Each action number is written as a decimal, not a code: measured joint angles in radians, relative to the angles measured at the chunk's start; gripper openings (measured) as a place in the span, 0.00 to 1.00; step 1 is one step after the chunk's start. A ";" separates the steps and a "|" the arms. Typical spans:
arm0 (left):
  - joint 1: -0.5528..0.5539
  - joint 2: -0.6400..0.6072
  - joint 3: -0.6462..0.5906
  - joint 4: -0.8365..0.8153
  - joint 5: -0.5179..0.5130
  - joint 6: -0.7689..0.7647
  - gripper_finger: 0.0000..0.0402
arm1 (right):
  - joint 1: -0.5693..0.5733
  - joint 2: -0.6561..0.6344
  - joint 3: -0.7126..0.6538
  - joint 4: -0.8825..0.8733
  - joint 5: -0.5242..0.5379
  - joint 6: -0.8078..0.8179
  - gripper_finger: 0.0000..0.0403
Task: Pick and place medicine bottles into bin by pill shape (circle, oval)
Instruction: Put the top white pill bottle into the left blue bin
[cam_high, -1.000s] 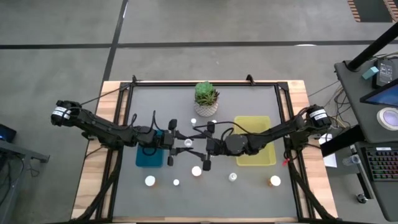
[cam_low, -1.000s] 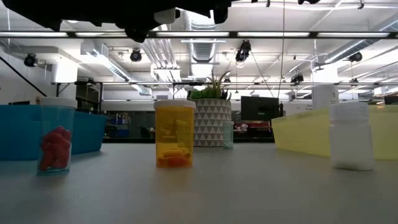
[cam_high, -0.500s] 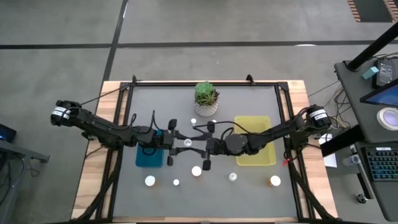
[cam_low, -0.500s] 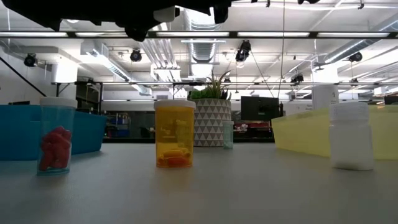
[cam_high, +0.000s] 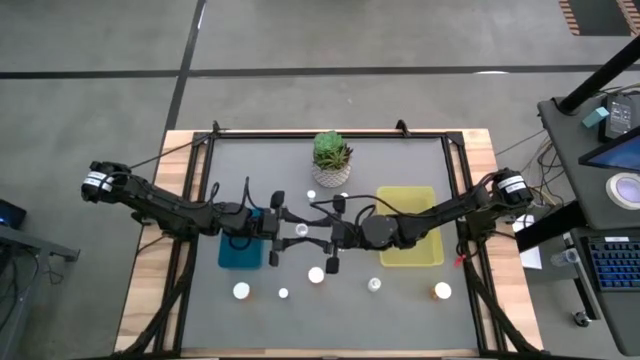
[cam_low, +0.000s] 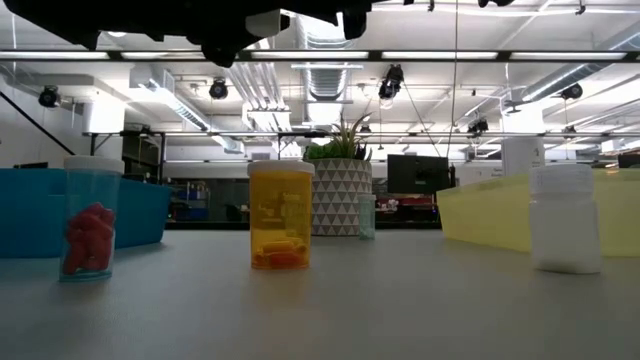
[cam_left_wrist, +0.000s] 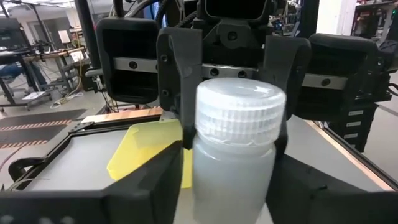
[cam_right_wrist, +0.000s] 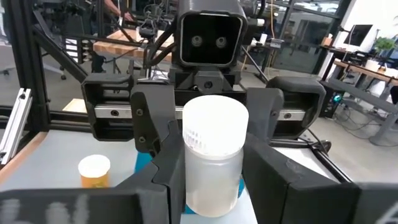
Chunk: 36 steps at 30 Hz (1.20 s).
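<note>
Nearest me, a loose row of medicine bottles (cam_high: 316, 275) stands along the near part of the table (cam_high: 400, 175). From table height I see one with red pills (cam_low: 90, 225) on the left, an amber one (cam_low: 280, 215) with orange pills in the middle, and a white one (cam_low: 565, 218) on the right. All three are upright, capped and well apart.

Past that row, both arms meet over the middle of the table, above the bottles. The left gripper (cam_high: 285, 230) comes in from the left and the right gripper (cam_high: 325, 235) from the right, facing each other nose to nose. Between them is a cloudy white bottle (cam_left_wrist: 233, 143) with a ribbed white cap, upright and off the table. The right gripper's fingers (cam_right_wrist: 165, 180) press against both sides of its body, so I read that one as clamped on the bottle. The left gripper is around the same bottle, but I cannot tell whether it grips it or has let go.

The blue bin (cam_high: 240, 252) sits under the left arm and the yellow bin (cam_high: 410, 200) under the right arm.

Farther back, two small bottles (cam_high: 311, 196) stand near a potted succulent (cam_high: 332, 158) at the far middle.
</note>
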 joint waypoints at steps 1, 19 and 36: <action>0.000 0.000 0.000 0.000 0.000 0.001 0.48 | 0.000 0.000 0.000 0.000 0.000 0.000 0.30; 0.000 -0.107 0.000 -0.171 0.000 0.021 0.64 | 0.000 -0.064 0.000 -0.386 0.081 0.068 0.32; 0.015 0.086 0.004 0.084 -0.050 0.019 0.60 | -0.002 -0.061 0.003 -0.390 0.090 0.075 0.32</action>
